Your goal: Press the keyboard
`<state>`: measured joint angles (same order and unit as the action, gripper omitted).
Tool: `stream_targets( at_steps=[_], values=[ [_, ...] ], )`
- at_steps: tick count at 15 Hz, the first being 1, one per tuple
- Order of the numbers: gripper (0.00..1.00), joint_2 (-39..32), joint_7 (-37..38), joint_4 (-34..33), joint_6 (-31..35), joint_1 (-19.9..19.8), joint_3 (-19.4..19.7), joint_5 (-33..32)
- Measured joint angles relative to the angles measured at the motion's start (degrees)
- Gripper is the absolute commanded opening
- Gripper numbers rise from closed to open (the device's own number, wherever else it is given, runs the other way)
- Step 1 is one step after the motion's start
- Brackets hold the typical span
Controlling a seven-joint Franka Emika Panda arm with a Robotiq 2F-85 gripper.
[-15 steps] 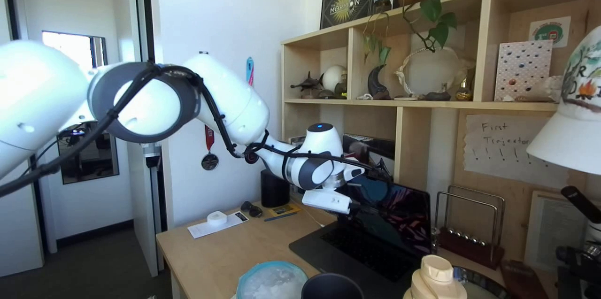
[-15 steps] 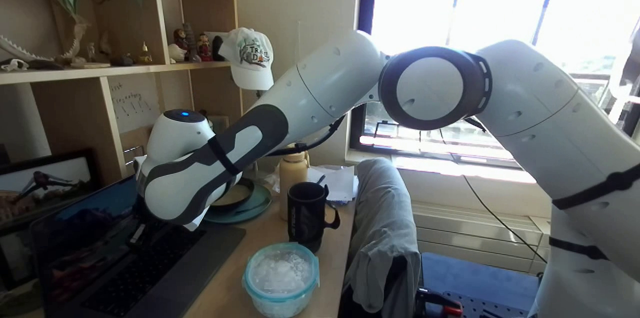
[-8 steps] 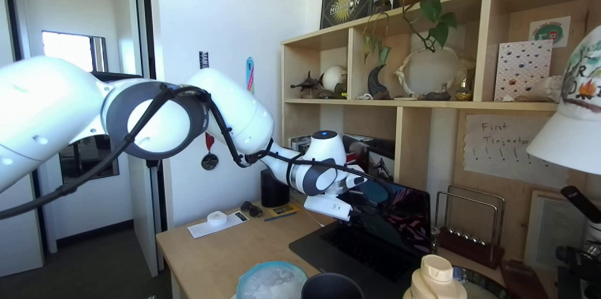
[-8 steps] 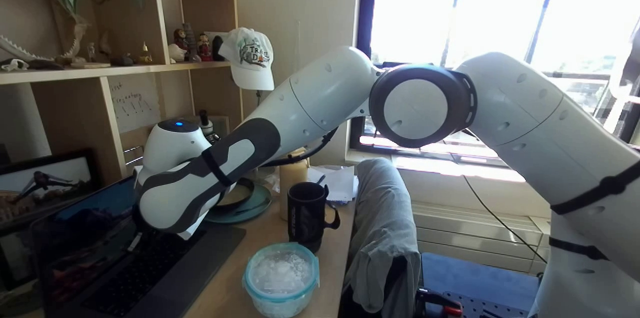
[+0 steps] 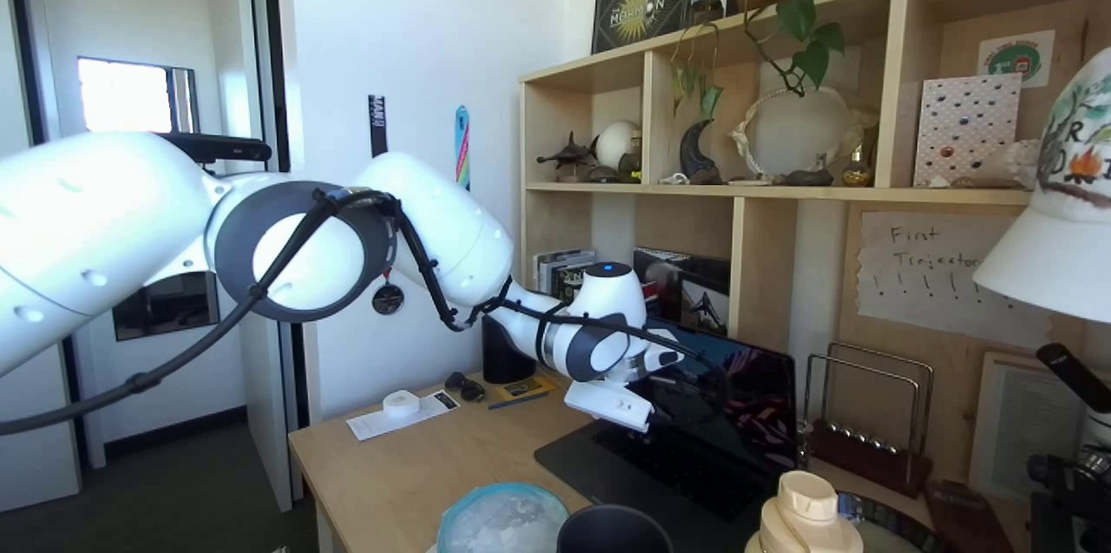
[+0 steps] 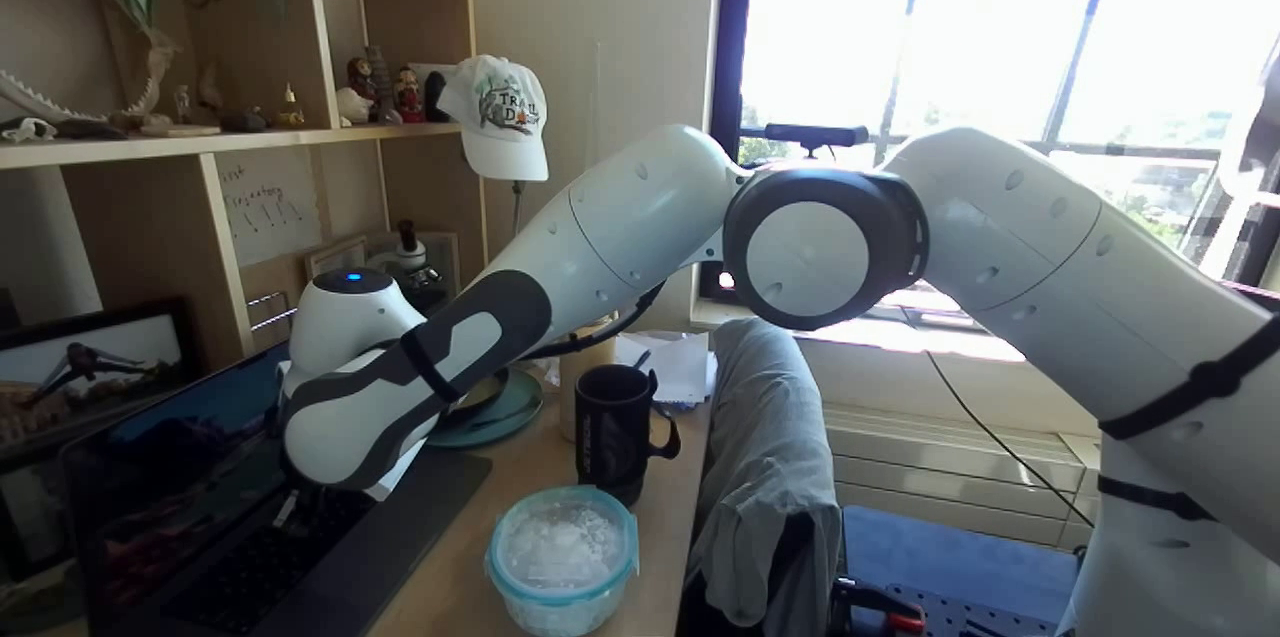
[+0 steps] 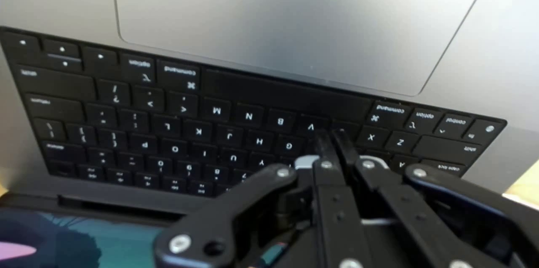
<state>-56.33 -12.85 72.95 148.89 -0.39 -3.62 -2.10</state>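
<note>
"where's the keyboard [image 7: 231, 112] at?"

"it's lying in the open laptop [image 6: 420, 507] on the desk [image 5: 417, 483], screen [image 5: 755, 397] standing up behind it"

"and the gripper [image 7: 335, 134]?"

"fingers are sitting together, tips pointing down just beside the V key [image 7: 312, 126]. they're blurring too much for me to tell if they're touching tbh"

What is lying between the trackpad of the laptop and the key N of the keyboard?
First a narrow strip of grey casing, then the long space bar of the keyboard. This shows in the wrist view.
</note>
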Motion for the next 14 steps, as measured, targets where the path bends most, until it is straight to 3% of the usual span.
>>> stream_targets(
  at_steps=[14],
  values=[
    [0.07, -3.34, 1.13, -5.32, -5.18, 0.79, 0.46, 0.00]
  ],
)
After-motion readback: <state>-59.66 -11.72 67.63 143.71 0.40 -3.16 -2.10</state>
